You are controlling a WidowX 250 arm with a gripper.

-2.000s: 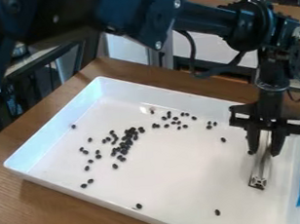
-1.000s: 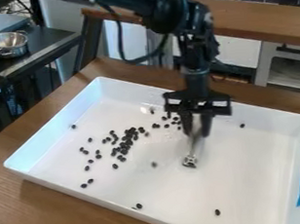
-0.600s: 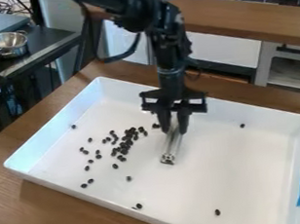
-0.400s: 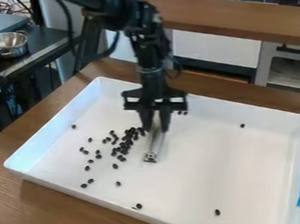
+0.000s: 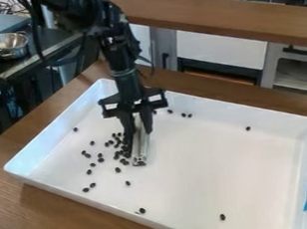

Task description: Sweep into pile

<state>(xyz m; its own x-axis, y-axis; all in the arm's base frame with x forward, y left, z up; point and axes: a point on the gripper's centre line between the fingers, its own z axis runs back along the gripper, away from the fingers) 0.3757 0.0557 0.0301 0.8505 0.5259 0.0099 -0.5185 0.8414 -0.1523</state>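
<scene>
Gathering black beans into a pile: begun, perhaps half done.
Nearest, a bean point(image 5: 222, 217) lies alone on the white tray point(image 5: 207, 167), and another point(image 5: 141, 211) sits by the front wall; both remain to be fetched, as does the pair point(image 5: 89, 187) toward the left. Farther in, the metal bar point(image 5: 139, 152) stands tilted in the tool point(image 5: 139, 134), whose fingers are closed on it, just beside the main cluster point(image 5: 118, 154). That cluster is dense by the bar but ragged on its left, so more tightening seems due. Beyond, a lone bean point(image 5: 248, 128) at right and a few strays point(image 5: 186, 115) near the back wall are also left.
</scene>
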